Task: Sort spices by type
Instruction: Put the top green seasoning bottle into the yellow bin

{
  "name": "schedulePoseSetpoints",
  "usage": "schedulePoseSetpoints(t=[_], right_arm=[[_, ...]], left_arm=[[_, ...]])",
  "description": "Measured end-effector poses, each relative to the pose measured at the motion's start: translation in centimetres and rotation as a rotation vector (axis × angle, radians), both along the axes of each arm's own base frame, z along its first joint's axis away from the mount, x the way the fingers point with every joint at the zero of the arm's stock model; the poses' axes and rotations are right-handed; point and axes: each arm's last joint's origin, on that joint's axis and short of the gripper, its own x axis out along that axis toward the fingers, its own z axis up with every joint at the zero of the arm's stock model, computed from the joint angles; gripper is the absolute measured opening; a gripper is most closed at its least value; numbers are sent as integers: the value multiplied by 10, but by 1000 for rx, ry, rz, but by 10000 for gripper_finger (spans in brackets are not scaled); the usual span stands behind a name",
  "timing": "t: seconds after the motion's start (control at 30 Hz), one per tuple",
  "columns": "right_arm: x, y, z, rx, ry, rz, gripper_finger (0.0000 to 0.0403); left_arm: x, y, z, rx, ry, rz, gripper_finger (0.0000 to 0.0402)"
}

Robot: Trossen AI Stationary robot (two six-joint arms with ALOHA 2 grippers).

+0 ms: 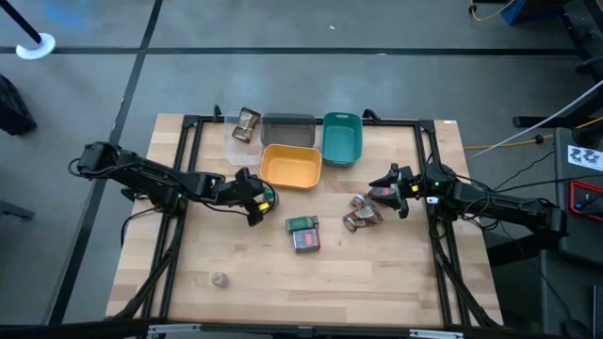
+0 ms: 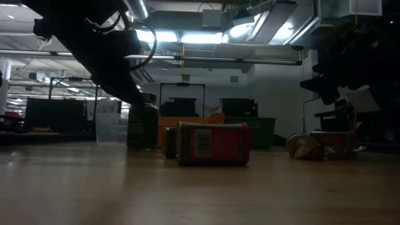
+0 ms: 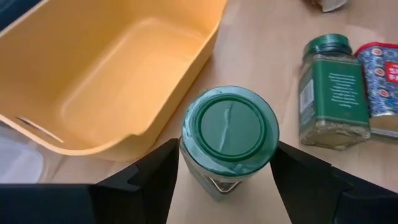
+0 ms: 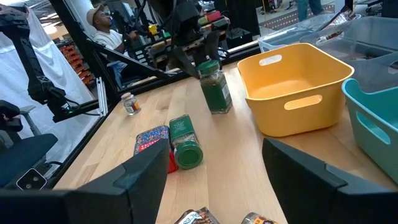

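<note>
**Q:** Left jaws, state?

**A:** My left jaws (image 3: 227,180) are part open around an upright green-capped jar (image 3: 229,140), one finger on each side of it. It stands on the desk (image 1: 254,273) just beside the yellow tray (image 1: 291,167), at the tray's 7 o'clock.

**Q:** Other items?

**A:** A second jar (image 1: 302,224) lies flat at desk centre, touching a red box (image 1: 307,241) at its 6 o'clock. Brown packets (image 1: 362,212) lie at 3 o'clock from these. My right jaws (image 1: 396,191) gape wide near them, holding nothing. A small round tin (image 1: 220,279) sits alone at 7 o'clock.
</note>
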Motion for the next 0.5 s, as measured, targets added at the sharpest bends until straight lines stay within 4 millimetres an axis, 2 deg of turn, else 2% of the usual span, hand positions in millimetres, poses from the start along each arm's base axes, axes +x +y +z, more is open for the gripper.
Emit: schedulePoseSetpoints(t=[0.27, 0.5], right_arm=[[0, 0, 0, 0, -1, 0, 257], [0, 0, 0, -1, -1, 0, 257]], left_arm=[[3, 0, 4, 6, -51, 13, 233], [15, 0, -10, 26, -37, 19, 233]])
